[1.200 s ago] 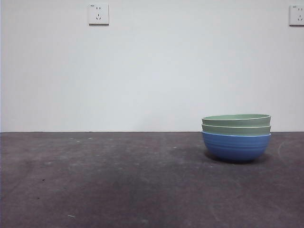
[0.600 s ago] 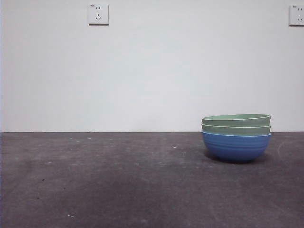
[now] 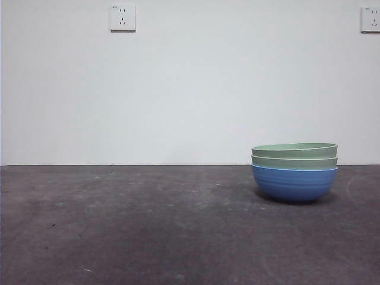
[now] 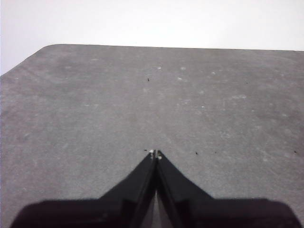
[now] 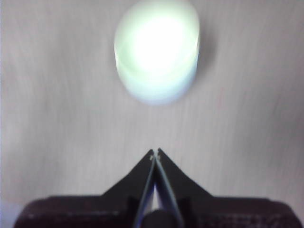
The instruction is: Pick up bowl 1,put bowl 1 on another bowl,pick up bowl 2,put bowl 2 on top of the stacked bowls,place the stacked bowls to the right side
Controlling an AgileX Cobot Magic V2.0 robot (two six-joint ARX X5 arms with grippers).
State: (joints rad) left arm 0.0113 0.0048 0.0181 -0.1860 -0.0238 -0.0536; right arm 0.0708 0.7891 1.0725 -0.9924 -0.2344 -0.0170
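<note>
A dark grey, scuffed table [image 3: 148, 225] is stretching out in front of me, dotted with pale flecks, and a plain white wall [image 3: 190, 89] is rising behind it. Two white sockets are sitting high on that wall, one socket [image 3: 123, 18] toward the left and a second socket [image 3: 370, 19] at the right edge.

The stacked bowls [image 3: 294, 171] are standing upright on the table toward the right side of the front view: the blue ribbed bowl [image 3: 294, 184] is carrying two pale green bowls nested inside it, their light rims showing one above the other.

My left gripper [image 4: 155, 154] is hanging over bare table, its jaws pressed together with nothing between them; no bowl is showing near it. My right gripper [image 5: 155, 152] is likewise closed tip to tip and holding nothing. It is hovering away from the stack [image 5: 156, 52], which is appearing ahead of its tips as a washed-out pale blur, well apart from them.
</note>
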